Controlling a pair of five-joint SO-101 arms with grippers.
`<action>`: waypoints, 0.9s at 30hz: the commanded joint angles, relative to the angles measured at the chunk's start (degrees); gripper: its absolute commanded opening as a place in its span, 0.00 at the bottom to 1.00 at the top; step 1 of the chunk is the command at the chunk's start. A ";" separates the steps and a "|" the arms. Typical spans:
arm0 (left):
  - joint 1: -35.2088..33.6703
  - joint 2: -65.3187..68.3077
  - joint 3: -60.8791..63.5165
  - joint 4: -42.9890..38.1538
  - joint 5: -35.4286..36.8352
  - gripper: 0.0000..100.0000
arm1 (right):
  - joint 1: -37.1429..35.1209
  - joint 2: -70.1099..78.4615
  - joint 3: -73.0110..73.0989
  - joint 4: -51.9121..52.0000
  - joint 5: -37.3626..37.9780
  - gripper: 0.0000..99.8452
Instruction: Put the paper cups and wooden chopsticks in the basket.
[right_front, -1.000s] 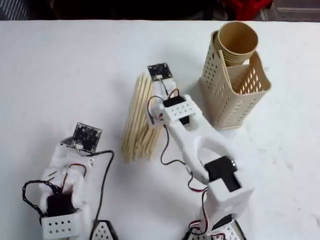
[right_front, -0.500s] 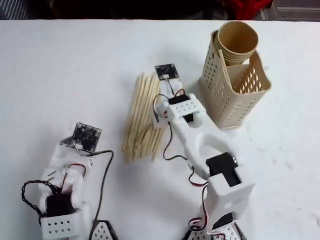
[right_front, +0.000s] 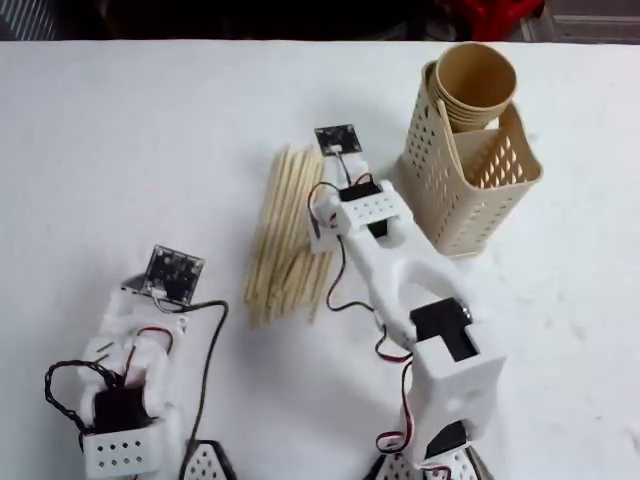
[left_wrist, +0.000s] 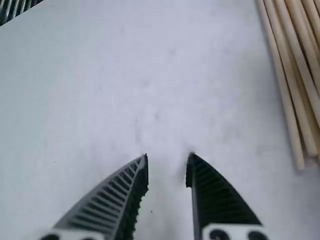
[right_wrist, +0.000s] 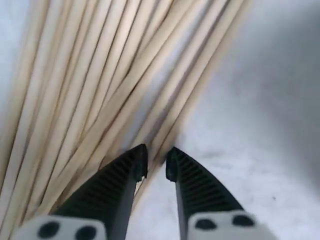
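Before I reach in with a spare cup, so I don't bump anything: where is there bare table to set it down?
Widest bare table: the far left, bordered by the chopsticks and the left arm. Another patch lies right of the right arm, nearer than the basket. Crowded: between chopsticks and basket, where the right gripper sits.

White desk (right_front: 150, 110) fills most of high view, surface plain, faintly speckled. Dark strip (right_front: 250, 18) beyond far edge, 12 o'clock. Red object (right_front: 495, 12) at 1 o'clock, identity unclear. Striped grey patch (right_front: 22, 18) at 11 o'clock corner.
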 joint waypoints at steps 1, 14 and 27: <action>0.84 -0.48 -0.18 0.18 -0.70 0.14 | -0.40 -3.21 -1.32 1.80 2.73 0.02; 0.84 -0.48 -0.18 0.18 -0.70 0.14 | -0.31 -31.96 9.67 2.07 3.43 0.02; 0.92 -0.48 -0.18 0.18 -0.70 0.14 | 12.62 -67.21 4.04 -5.14 17.41 0.02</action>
